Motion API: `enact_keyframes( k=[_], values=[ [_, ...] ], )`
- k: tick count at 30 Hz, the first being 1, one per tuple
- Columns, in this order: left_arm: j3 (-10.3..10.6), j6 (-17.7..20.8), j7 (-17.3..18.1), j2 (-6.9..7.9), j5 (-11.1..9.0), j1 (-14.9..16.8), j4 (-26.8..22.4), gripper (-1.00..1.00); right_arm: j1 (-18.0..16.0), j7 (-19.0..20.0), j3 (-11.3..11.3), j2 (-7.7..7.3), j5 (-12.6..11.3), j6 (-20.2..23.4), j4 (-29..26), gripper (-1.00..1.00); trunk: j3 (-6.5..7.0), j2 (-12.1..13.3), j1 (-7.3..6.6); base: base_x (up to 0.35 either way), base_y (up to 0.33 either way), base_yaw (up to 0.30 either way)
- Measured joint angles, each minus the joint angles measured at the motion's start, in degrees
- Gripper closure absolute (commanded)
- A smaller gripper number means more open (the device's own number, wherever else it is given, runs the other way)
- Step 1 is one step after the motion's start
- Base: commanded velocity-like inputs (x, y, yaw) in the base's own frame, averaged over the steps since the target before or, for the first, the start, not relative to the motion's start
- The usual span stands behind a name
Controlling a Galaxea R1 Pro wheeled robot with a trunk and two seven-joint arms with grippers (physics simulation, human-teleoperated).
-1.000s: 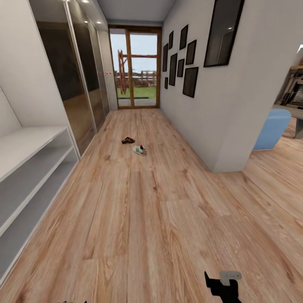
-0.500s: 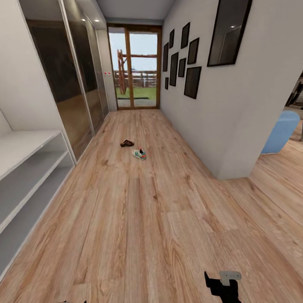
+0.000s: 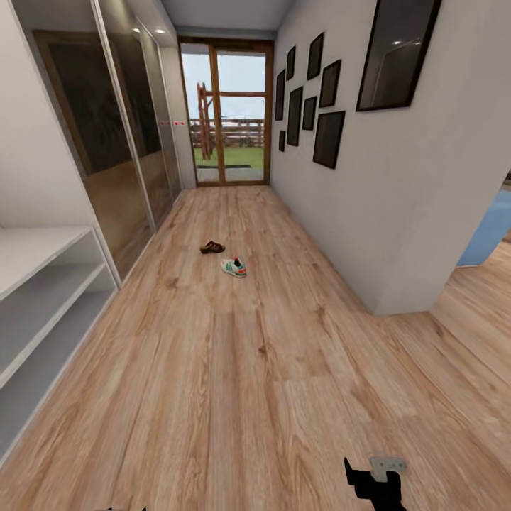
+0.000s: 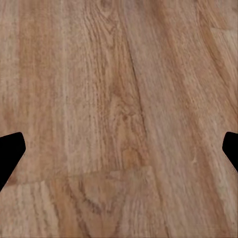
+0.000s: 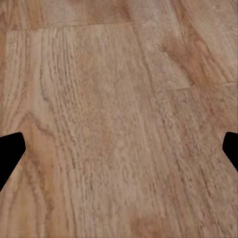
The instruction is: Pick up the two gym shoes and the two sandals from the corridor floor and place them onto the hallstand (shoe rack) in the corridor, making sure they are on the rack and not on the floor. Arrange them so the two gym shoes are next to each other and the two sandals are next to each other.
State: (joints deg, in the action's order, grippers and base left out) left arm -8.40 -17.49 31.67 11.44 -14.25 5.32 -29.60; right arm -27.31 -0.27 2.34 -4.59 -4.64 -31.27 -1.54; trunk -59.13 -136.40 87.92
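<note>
The corridor floor (image 3: 234,369) of light wood planks runs from the near edge of the head view to a glazed door (image 3: 226,112) at the far end. On the right a white wall (image 3: 397,206) carries a group of black picture frames (image 3: 312,99) and ends in a corner, past which a bit of a blue seat (image 3: 490,234) shows. On the left stand tall mirrored wardrobe doors (image 3: 113,135), and nearer, at the left edge, a pale grey shelf unit (image 3: 39,305) with open tiers, probably the hallstand, though only part of it is in the picture.

Far down the floor, about midway along the corridor, lie one gym shoe (image 3: 233,267) and one sandal (image 3: 212,247). The sandal is just beyond the shoe and a little to its left; the two are near one another but apart, and both are well away from the shelf unit. They are too small to make out more.

At the near edge, to the right, is the right gripper (image 5: 119,148); in the right wrist view its two dark fingertips (image 5: 10,151) stand spread wide over bare planks, with nothing between. The left gripper (image 4: 119,148) is likewise spread wide over bare floor, with nothing held.
</note>
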Motion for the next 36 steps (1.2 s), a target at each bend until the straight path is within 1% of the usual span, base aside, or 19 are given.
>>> enact_keyframes(
  k=[7, 19, 36],
  values=[
    [0.0, 0.0, 0.0, -0.01, 0.0, -0.01, -0.01, -1.0, 0.0, 0.0, 0.0, 0.02, -0.04, -0.02, 0.01, -1.0, 0.0, 0.0, 0.0, 0.339, 0.0, 0.04],
    [-0.01, -0.05, 0.0, 0.05, 0.0, -0.01, -0.06, -1.0, -0.01, 0.0, 0.0, 0.03, -0.07, -0.02, 0.01, -1.0, 0.0, 0.0, 0.0, 0.339, 0.0, 0.234],
    [0.0, -0.07, 0.0, 0.08, 0.0, 0.0, -0.09, -1.0, 0.01, 0.0, 0.0, 0.02, -0.07, -0.02, 0.0, -1.0, 0.0, 0.0, 0.0, 0.339, 0.0, 0.022]
  ],
)
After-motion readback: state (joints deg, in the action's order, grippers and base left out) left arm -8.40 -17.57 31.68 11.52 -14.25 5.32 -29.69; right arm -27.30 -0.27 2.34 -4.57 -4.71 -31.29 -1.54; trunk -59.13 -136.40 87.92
